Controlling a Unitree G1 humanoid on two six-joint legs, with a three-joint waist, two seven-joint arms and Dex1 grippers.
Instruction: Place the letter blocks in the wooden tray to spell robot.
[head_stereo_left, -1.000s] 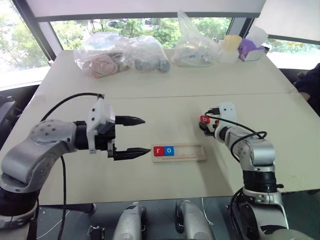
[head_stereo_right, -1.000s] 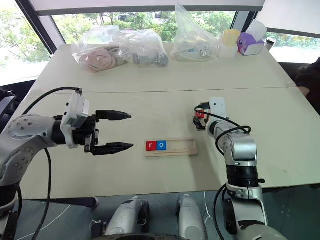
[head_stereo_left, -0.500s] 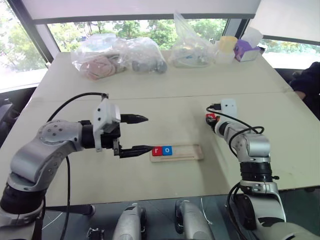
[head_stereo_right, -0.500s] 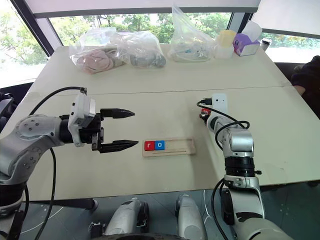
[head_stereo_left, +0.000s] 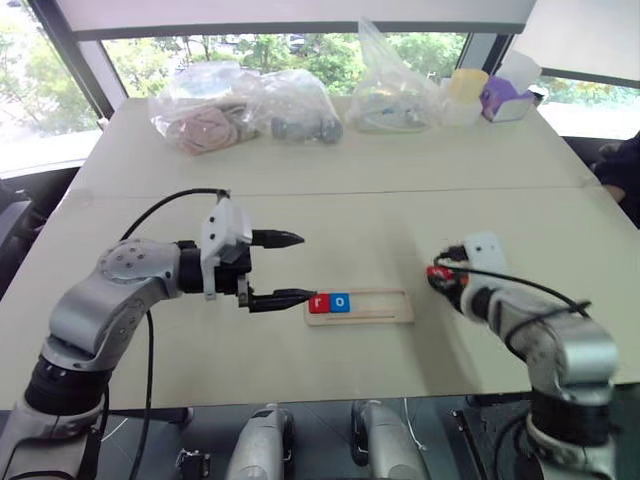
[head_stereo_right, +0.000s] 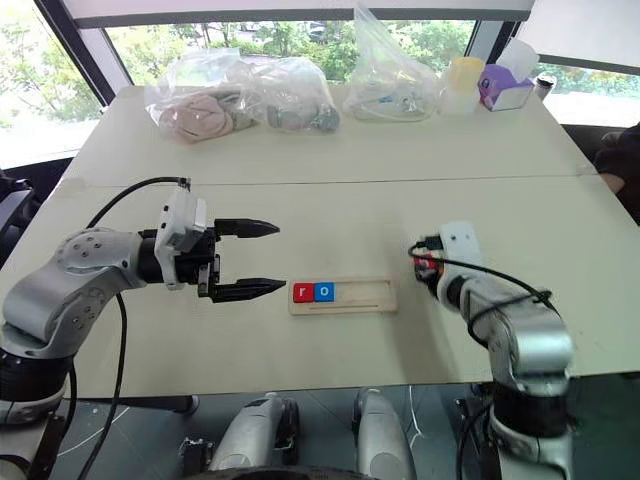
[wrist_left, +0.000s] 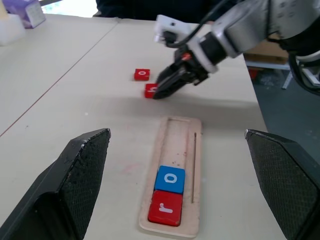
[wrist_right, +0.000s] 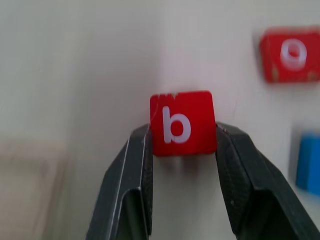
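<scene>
Right gripper (wrist_right: 182, 145) clamps the red "b" block (wrist_right: 183, 123) at centre right of the head view; the tray (head_stereo_left: 375, 306), long axis left–right, lies to its left at frame centre, slots after red "r" (head_stereo_left: 319, 303) and blue "o" (head_stereo_left: 340, 302) free. Left gripper (head_stereo_left: 285, 268) hangs open at the tray's left end. A red "o" (wrist_left: 142, 74) lies on the table.

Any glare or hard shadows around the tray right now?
Left eye view: daylight from the rear windows, no glare on the long pale-wood tray. Left wrist view: only a soft shadow on the beige table under the right gripper gripping the red square b block.
</scene>
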